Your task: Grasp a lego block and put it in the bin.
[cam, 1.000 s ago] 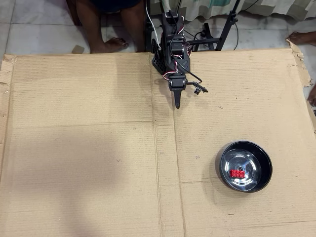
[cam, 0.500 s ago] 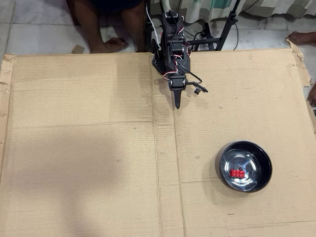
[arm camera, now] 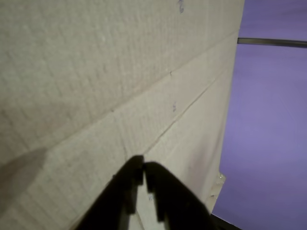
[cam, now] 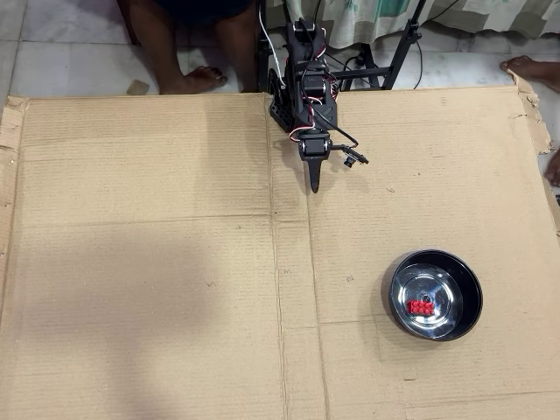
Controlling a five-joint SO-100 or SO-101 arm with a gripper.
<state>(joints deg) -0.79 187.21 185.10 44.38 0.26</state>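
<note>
In the overhead view the red lego block point(cam: 420, 307) lies inside the bin point(cam: 471, 315), a shiny steel bowl with a black rim at the lower right of the cardboard. My gripper point(cam: 313, 186) is folded back near the arm's base at the top centre, far from the bowl, with its black fingers together and nothing between them. The wrist view shows the two dark fingertips point(arm camera: 129, 182) meeting over bare cardboard, my gripper point(arm camera: 143, 165) shut. Neither block nor bin appears in the wrist view.
A large cardboard sheet point(cam: 140, 262) covers the table top. A person's bare feet point(cam: 197, 80) stand just past its far edge, and another foot point(cam: 529, 66) shows at the top right. A black stand and cables point(cam: 385, 61) sit behind the arm.
</note>
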